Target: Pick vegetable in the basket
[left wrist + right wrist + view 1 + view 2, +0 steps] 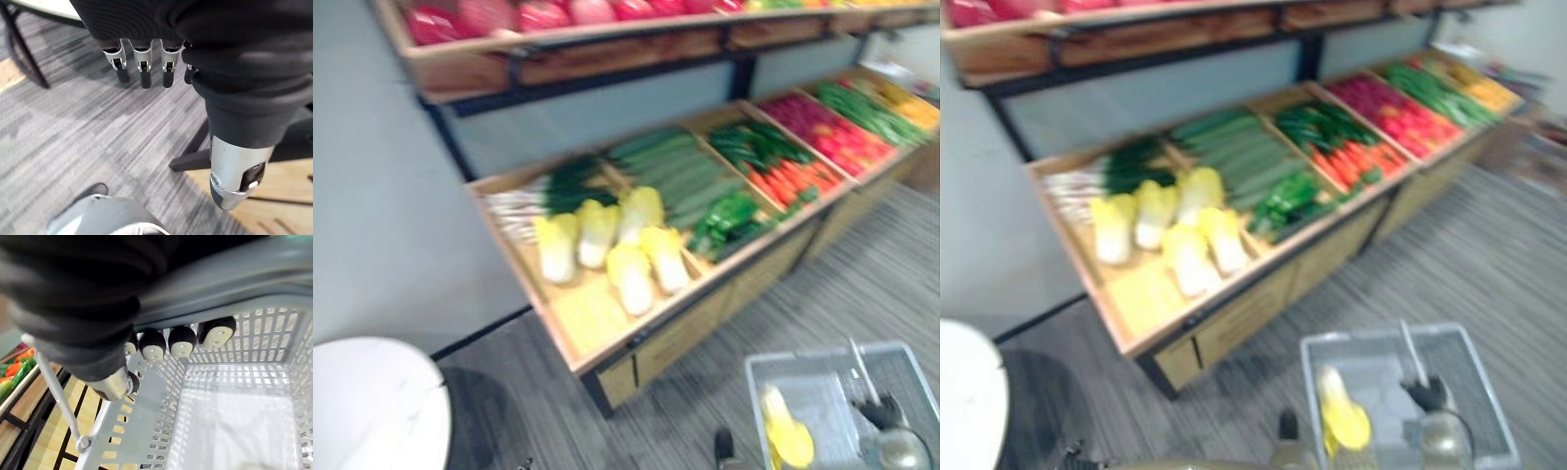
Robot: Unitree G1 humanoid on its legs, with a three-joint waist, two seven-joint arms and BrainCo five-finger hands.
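Describer: Closest to the head camera, a yellow elongated vegetable [785,431] lies inside a grey perforated plastic basket [822,351], against its left wall.

Reader: What holds the basket?

Describer: Right hand [152,343], with its fingers curled round the basket's grey bar handle [234,274].

Reader: And the other hand?

Describer: Left hand [142,58] hangs over grey striped carpet [73,122], fingers straight and relaxed, holding nothing.

Reader: What is beyond the basket?

Describer: A slanted wooden display stand [685,328], divided into compartments. Pale yellow-white cabbages [617,245] fill the front of its left-end compartment. Long green cucumbers [680,171] lie in the next one along, and orange and red produce [803,171] follows toward the right end. A white round table [372,401] stands on the carpet near the stand's left end.
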